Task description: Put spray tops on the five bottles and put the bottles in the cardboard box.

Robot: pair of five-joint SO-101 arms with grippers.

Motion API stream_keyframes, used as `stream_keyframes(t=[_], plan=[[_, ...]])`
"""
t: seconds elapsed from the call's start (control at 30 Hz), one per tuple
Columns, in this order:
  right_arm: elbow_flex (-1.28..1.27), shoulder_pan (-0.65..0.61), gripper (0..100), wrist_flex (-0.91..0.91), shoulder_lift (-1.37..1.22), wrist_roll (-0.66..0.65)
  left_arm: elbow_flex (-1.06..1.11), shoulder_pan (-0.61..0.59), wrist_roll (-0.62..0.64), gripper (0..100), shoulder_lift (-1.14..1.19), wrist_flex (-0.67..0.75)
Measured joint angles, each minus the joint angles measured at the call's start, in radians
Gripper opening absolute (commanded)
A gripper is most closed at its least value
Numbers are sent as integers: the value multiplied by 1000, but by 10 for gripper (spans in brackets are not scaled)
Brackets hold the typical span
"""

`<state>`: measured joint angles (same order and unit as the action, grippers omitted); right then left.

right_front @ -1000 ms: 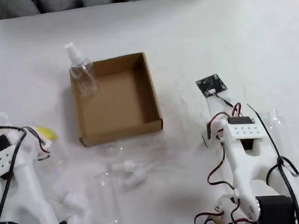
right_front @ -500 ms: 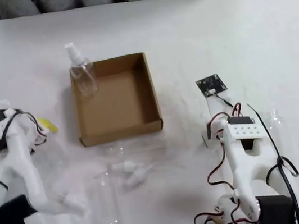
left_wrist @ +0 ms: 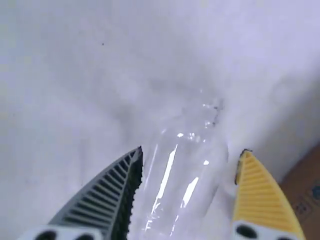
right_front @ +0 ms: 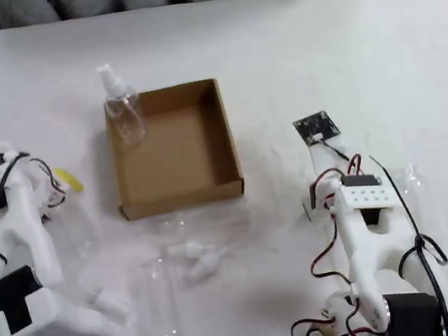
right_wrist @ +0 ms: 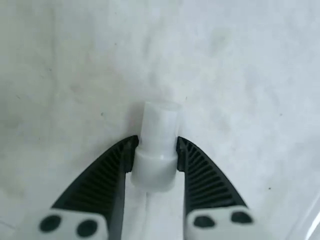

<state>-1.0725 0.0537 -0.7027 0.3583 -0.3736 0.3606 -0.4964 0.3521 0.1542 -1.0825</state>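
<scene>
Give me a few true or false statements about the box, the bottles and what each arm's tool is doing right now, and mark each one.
1. The cardboard box holds five bottles. False: its floor is bare, and just one capped bottle stands at its far left corner.
2. The right tool is clamped on a white spray top. True.
3. A clear bottle sits between the fingers of the left tool, which is open. True.
4. The capped bottle at the box corner is lying on its side. False: it stands upright with its spray top on.
</scene>
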Motion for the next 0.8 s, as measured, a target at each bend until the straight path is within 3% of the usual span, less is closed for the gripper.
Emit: stream_keyframes(t=[0.6,0.8], plan=[[0,0,15,0,0,0,-2,0,0,294,6,0],[0,0,15,0,0,0,-2,0,-71,293,6,0]])
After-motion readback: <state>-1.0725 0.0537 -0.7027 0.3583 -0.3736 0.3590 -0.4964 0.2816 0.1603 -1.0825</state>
